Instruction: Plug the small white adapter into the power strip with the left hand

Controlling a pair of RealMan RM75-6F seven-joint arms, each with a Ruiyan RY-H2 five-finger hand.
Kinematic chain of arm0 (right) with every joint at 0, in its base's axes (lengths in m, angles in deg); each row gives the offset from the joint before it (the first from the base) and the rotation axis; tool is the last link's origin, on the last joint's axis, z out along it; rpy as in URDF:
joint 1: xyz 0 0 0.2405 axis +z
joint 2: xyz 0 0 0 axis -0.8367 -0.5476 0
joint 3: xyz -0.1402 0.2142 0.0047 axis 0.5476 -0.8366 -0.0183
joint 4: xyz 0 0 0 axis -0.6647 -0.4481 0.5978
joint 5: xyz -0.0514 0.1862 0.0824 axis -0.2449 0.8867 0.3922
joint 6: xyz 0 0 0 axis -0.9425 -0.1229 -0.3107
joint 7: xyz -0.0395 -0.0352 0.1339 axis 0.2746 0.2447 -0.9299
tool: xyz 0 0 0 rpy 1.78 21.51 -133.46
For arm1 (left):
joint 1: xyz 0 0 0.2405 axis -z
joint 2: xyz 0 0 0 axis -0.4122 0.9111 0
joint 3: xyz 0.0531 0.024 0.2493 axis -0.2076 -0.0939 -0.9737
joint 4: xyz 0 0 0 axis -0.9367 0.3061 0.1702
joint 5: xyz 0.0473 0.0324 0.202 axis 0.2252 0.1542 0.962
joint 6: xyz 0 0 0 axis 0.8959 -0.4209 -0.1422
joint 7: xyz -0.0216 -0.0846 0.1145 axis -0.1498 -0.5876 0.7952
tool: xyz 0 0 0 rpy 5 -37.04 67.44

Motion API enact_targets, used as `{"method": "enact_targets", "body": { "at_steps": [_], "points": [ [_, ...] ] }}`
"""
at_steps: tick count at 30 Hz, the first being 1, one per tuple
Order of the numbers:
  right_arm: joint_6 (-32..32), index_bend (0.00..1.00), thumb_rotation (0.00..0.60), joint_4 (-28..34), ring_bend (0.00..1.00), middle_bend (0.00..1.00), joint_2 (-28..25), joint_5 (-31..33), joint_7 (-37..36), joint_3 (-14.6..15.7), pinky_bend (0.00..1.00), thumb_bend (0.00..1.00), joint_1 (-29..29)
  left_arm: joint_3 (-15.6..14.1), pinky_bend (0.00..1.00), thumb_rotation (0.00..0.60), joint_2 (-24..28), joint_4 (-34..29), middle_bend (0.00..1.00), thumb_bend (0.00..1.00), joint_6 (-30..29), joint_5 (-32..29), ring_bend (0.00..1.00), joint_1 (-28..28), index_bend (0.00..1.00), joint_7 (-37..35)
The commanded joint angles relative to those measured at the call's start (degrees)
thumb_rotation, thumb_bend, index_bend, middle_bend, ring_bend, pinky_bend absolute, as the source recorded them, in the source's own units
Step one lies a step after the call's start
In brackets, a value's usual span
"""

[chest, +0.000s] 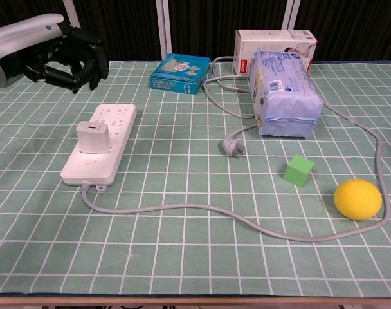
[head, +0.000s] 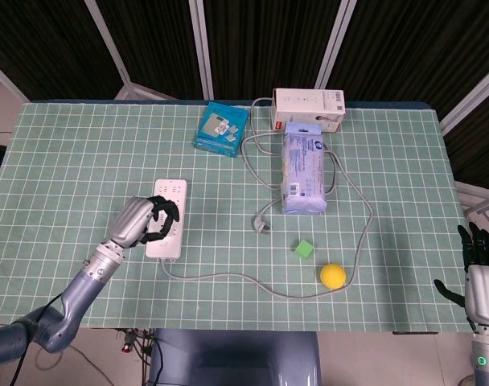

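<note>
**One adapter seated in the strip, left hand raised clear of it**

One small white adapter (chest: 92,137) stands upright on the power strip (chest: 102,146), near the cord end of the strip, its body sitting flush against the strip's top face in the chest view. The strip lies on the left part of the table (chest: 182,257), which is covered with a green checked cloth. Its grey cord (chest: 182,207) leaves the near end and runs in a wide loop to the right, past the yellow ball (chest: 357,199).

The left hand (chest: 65,55) hangs above the table, apart from the adapter and touching nothing. Its dark fingers (chest: 92,64) are curled inward toward the palm, with nothing between them. In the head view the same hand (head: 140,221) overlaps the left edge of the strip and hides the adapter.

The right hand (head: 481,269) shows only in the head view, at the lower right beyond the table's edge. Its fingers are spread and point upward, holding nothing.

A green cube (chest: 299,170) sits near the ball, and a loose grey plug (chest: 232,147) lies toward the middle of the table. A blue-wrapped packet (chest: 282,90) lies further back, with a white carton (chest: 272,40) just behind it and a flat teal box (chest: 179,73) to the left of both.
</note>
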Motion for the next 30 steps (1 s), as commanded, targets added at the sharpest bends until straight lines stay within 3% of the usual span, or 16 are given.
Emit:
{"method": "enact_targets", "body": {
  "at_steps": [1, 7, 16, 22, 30],
  "points": [
    [-0.13, 0.0, 0.6, 0.01, 0.01, 0.0, 0.04, 0.02, -0.08, -0.08, 0.04, 0.16, -0.03, 0.59, 0.84, 0.6, -4.75, 4.25, 0.84, 0.91, 0.24, -0.38, 0.68, -0.19, 0.8, -20.11],
    [-0.35, 0.0, 0.6, -0.03, 0.01, 0.0, 0.0, 0.34, -0.4, -0.36, 0.04, 0.17, -0.14, -0.41, 0.89, 0.6, -8.69, 11.33, 0.88, 0.96, 3.84, -0.24, 0.72, 0.83, 0.84, -35.84],
    [-0.19, 0.0, 0.6, -0.33, 0.01, 0.0, 0.38, 0.73, -0.34, -0.47, 0.04, 0.16, -0.12, -5.85, 0.91, 0.6, -13.15, 23.39, 0.9, 0.97, 3.51, 8.24, 0.73, 3.23, 0.86, -57.99],
    [-0.51, 0.0, 0.6, -0.34, 0.01, 0.0, 0.44, 1.21, -0.77, -0.86, 0.04, 0.17, -0.29, -8.43, 0.91, 0.6, -15.24, 29.71, 0.9, 0.97, 1.68, 11.14, 0.74, 3.87, 0.86, -64.26],
    [-0.75, 0.0, 0.6, -0.25, 0.01, 0.0, 0.53, 1.38, -0.62, -1.06, 0.04, 0.16, -0.36, -9.96, 0.91, 0.6, -16.8, 33.82, 0.9, 0.97, 0.22, 11.95, 0.74, 3.84, 0.86, -66.27]
  ]
}}
